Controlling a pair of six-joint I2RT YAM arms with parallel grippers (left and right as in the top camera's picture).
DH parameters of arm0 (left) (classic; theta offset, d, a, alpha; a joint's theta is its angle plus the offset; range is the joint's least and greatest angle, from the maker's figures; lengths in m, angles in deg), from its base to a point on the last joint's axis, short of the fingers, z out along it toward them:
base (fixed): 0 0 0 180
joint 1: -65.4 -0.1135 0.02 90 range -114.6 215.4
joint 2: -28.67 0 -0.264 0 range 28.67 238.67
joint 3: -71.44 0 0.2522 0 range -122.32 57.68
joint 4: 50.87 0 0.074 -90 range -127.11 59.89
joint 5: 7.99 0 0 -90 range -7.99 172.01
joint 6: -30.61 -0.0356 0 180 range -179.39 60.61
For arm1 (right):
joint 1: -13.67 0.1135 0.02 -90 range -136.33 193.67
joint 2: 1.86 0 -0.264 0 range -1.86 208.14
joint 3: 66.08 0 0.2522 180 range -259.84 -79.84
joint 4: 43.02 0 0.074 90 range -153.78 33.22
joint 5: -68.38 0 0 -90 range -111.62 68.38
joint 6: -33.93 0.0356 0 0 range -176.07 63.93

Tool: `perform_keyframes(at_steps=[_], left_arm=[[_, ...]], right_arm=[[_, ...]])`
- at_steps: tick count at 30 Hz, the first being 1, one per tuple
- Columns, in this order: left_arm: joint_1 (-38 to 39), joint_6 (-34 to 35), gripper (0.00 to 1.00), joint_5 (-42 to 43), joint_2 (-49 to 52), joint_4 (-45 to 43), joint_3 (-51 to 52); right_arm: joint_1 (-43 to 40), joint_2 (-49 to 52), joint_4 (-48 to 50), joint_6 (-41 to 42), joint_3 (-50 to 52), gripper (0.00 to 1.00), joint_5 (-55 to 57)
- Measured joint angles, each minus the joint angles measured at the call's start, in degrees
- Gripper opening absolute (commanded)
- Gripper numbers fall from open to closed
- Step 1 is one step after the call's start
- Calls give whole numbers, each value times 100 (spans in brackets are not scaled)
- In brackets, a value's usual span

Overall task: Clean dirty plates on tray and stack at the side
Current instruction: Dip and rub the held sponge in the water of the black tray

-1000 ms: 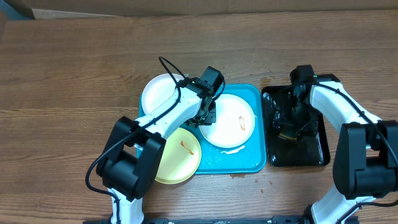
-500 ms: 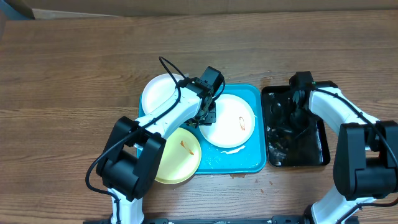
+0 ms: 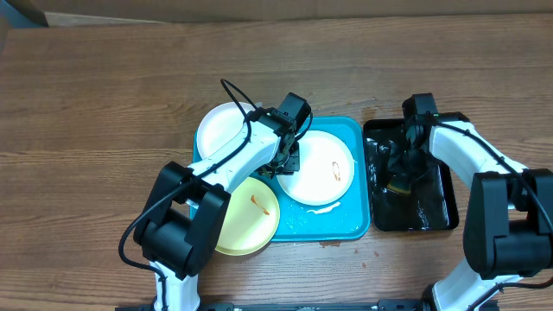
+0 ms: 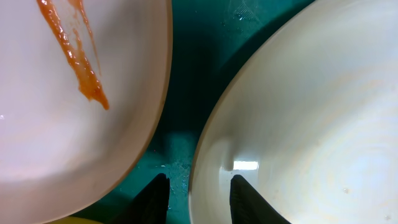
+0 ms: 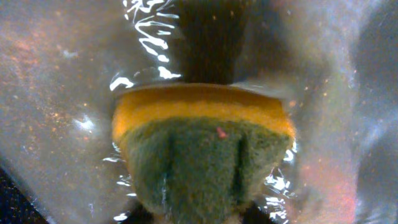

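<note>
Brown wood table (image 3: pixel 104 95), turquoise tray (image 3: pixel 349 226) mid. Task looks barely begun: all 3 plates still smeared, none stacked aside — white plate (image 3: pixel 321 173) on tray, 2nd white one (image 3: pixel 221 130) and yellow plate (image 3: pixel 249 223) overlapping its left edge. Left pincer (image 4: pixel 194 198) straddles the white plate's rim. Right pincer (image 3: pixel 403 173) grips a sponge (image 5: pixel 205 149) in the wet black tray (image 3: pixel 441 216); w/ left arm over the plates, access is tight.

Black tray (image 3: pixel 436 216) (wet) — sponge (image 5: pixel 205 149) inside, on wooden table (image 3: pixel 104 104).
</note>
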Motion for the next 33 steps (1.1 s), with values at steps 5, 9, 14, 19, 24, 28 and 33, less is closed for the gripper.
perform_keyframes(at_steps=[5, 9, 14, 19, 24, 28, 33], left_arm=[[0, 0, 34, 0, 0, 7, 2], [0, 0, 34, 0, 0, 7, 2], [0, 2, 34, 0, 0, 26, 2], [0, 2, 33, 0, 0, 33, 2], [0, 0, 35, 0, 0, 33, 2], [0, 0, 33, 0, 0, 46, 2], [0, 2, 33, 0, 0, 44, 2]], right_arm=[[-9, -7, 144, 20, 2, 82, 26], [0, -7, 564, 11, 7, 81, 149], [0, -4, 903, 35, 31, 55, 339], [0, -4, 1008, 179, 39, 4, 420], [0, -2, 992, 175, 39, 86, 435], [-2, -2, 507, 136, -42, 78, 428], [0, -2, 74, 149, -74, 48, 413]])
